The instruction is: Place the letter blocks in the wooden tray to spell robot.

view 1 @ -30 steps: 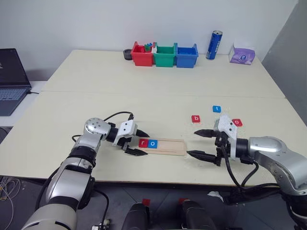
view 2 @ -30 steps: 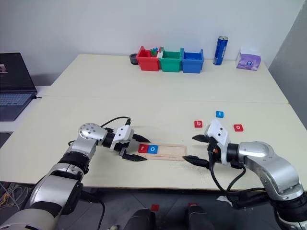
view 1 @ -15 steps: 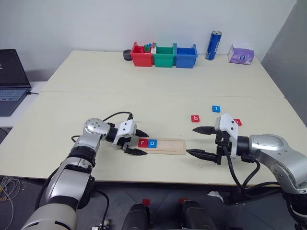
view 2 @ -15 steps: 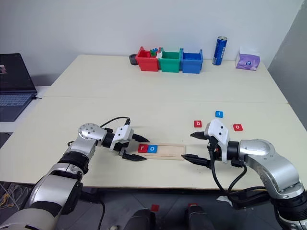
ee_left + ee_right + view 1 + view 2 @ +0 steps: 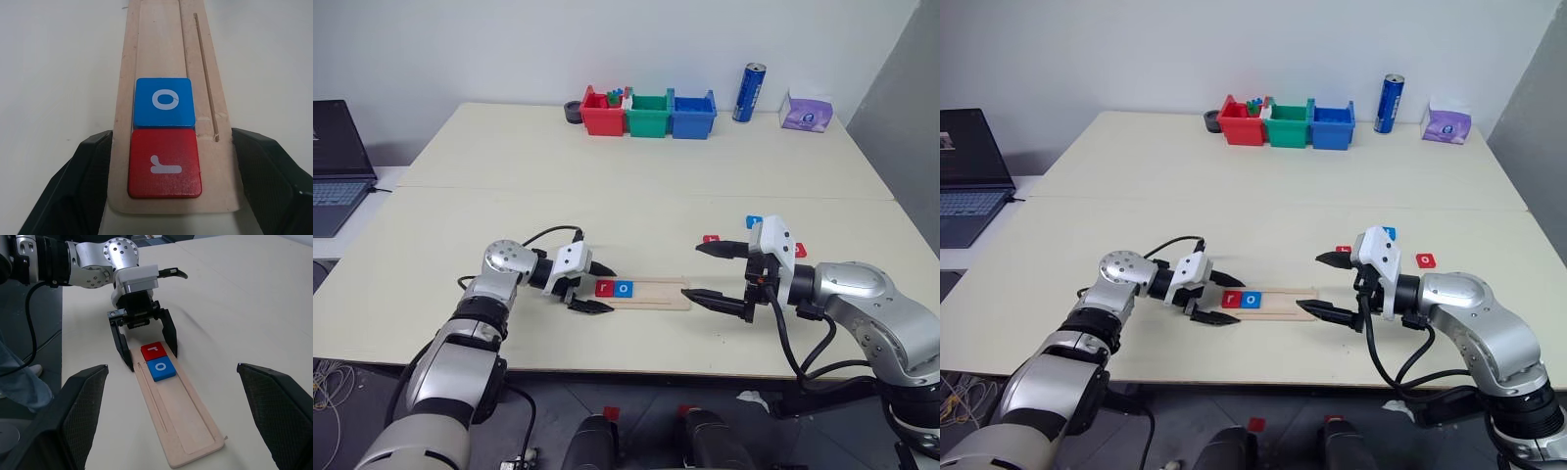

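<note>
The wooden tray (image 5: 661, 293) lies on the table's near part with a red "r" block (image 5: 605, 288) and a blue "o" block (image 5: 625, 289) side by side at its left end. My left gripper (image 5: 610, 290) is shut on that end, one finger (image 5: 78, 186) pressed against each long edge. My right gripper (image 5: 692, 270) hovers open and empty just above the tray's right end. Behind it lie a red "b" block (image 5: 1343, 251), a blue "t" block (image 5: 1390, 233) and a red "o" block (image 5: 1427, 259), the first two partly hidden by the gripper.
Red (image 5: 604, 113), green (image 5: 649, 114) and blue (image 5: 693, 114) bins stand in a row at the table's far edge, with a blue can (image 5: 750, 92) and a purple packet (image 5: 808, 113) to their right. A laptop (image 5: 335, 162) sits on a side desk at far left.
My right gripper has risen and moved left, from beside the tray's right end to above it, and now partly covers the "b" and "t" blocks. The left gripper and tray have stayed put.
</note>
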Controlling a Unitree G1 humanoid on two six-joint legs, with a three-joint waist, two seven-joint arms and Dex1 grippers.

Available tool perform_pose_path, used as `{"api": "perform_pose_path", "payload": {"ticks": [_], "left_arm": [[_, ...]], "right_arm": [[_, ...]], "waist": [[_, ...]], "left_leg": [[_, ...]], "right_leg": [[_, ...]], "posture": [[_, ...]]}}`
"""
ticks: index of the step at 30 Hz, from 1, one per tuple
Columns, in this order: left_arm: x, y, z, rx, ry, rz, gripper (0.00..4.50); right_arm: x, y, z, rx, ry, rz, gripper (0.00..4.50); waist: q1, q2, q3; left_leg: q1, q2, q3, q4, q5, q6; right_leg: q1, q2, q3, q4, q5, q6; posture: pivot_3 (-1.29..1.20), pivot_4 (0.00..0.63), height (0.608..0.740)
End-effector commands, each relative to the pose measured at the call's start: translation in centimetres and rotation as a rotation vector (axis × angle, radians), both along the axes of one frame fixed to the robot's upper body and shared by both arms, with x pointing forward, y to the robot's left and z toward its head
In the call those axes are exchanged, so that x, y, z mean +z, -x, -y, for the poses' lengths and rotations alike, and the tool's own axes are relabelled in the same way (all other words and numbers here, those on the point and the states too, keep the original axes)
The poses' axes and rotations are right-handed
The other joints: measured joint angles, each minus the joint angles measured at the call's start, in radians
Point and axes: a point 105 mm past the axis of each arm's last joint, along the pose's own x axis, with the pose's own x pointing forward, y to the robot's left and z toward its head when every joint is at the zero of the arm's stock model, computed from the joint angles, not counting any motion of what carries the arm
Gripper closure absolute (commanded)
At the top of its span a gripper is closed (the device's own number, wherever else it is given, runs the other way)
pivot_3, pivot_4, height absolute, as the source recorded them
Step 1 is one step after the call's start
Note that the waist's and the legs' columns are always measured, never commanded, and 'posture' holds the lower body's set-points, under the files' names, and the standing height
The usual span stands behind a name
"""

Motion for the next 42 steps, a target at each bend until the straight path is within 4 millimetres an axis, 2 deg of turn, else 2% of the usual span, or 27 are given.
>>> {"api": "perform_pose_path", "payload": {"ticks": [1, 2, 4, 12, 20, 26, 31, 35, 38, 42], "left_arm": [[-0.7, -0.2, -0.9, 0.047, -0.048, -0.008, 0.76], [-0.6, -0.2, -0.9, 0.047, -0.046, -0.009, 0.39], [-0.6, -0.2, -0.8, 0.045, -0.045, -0.011, 0.05], [0.0, -0.3, -0.9, 0.039, -0.038, -0.015, 0.05], [0.0, 1.0, -1.2, -0.015, -0.048, -0.063, 0.05], [0.8, 0.7, -1.6, 0.012, -0.044, -0.051, 0.05], [2.7, 0.4, -2.1, 0.031, -0.027, -0.03, 0.05], [5.6, 0.2, -2.6, 0.051, 0.005, 0.034, 0.05], [8.8, 0.3, -1.9, 0.072, 0.092, 0.105, 0.05], [10.9, 0.7, -0.6, 0.131, 0.194, 0.147, 0.05]], "right_arm": [[1.7, 0.2, -0.2, 0.011, -0.029, 0.068, 0.0], [1.7, 0.2, -0.1, 0.01, -0.03, 0.068, 0.0], [1.7, 0.1, -0.1, 0.006, -0.031, 0.067, 0.0], [1.6, -0.1, 0.1, -0.006, -0.031, 0.06, 0.0], [1.5, -0.5, 0.2, -0.027, -0.042, 0.051, 0.0], [1.4, -0.7, 0.2, -0.031, -0.046, 0.045, 0.0], [1.4, -0.7, 0.3, -0.04, -0.05, 0.038, 0.0], [1.7, -0.6, 0.5, -0.056, -0.062, 0.03, 0.0], [1.6, -0.9, 0.8, -0.102, -0.093, 0.0, 0.0], [0.4, -2.0, 1.2, -0.227, -0.051, -0.009, 0.0]], "waist": [[0.0, 0.0, 0.0], [0.0, 0.0, 0.0], [-0.002, 0.0, 0.0], [-0.004, -0.001, 0.0], [-0.016, -0.002, 0.002], [-0.016, -0.003, 0.002], [-0.018, -0.004, 0.003], [-0.016, -0.004, 0.003], [-0.016, -0.005, 0.004], [-0.016, -0.005, 0.004]], "left_leg": [[0.0, 0.0, 0.0, 0.0, 0.0, 0.0], [0.0, 0.0, 0.0, 0.0, 0.0, 0.0], [0.0, 0.0, 0.0, 0.0, 0.0, 0.0], [-0.001, 0.0, 0.0, -0.001, 0.0, 0.0], [-0.002, 0.001, 0.0, -0.003, 0.0, 0.0], [-0.004, 0.002, 0.0, -0.003, 0.0, 0.0], [-0.007, 0.002, -0.001, -0.003, 0.0, 0.0], [-0.015, 0.002, -0.001, -0.002, 0.0, 0.0], [-0.017, 0.003, -0.001, -0.002, 0.0, 0.0], [-0.017, 0.003, -0.001, -0.002, 0.0, 0.0]], "right_leg": [[0.0, 0.0, 0.0, 0.0, 0.0, 0.0], [0.0, 0.0, 0.0, 0.0, 0.0, 0.0], [0.0, 0.0, 0.0, 0.0, 0.0, 0.0], [-0.001, 0.0, 0.0, -0.001, 0.0, 0.0], [-0.002, 0.001, 0.0, -0.002, -0.001, -0.002], [-0.004, 0.001, -0.001, -0.002, -0.003, -0.004], [-0.007, 0.002, -0.001, -0.001, -0.003, -0.004], [-0.015, 0.002, -0.001, 0.0, -0.003, -0.004], [-0.016, 0.002, -0.001, 0.0, -0.003, -0.004], [-0.016, 0.001, -0.001, 0.0, -0.003, -0.004]], "posture": [[0.0, 0.15, 0.74], [0.0, 0.15, 0.74], [0.0, 0.15, 0.74], [0.0, 0.15, 0.74], [0.0, 0.15, 0.74], [0.0, 0.15, 0.74], [0.0, 0.15, 0.74], [0.0, 0.15, 0.74], [0.0, 0.15, 0.74], [0.0, 0.15, 0.74]]}}
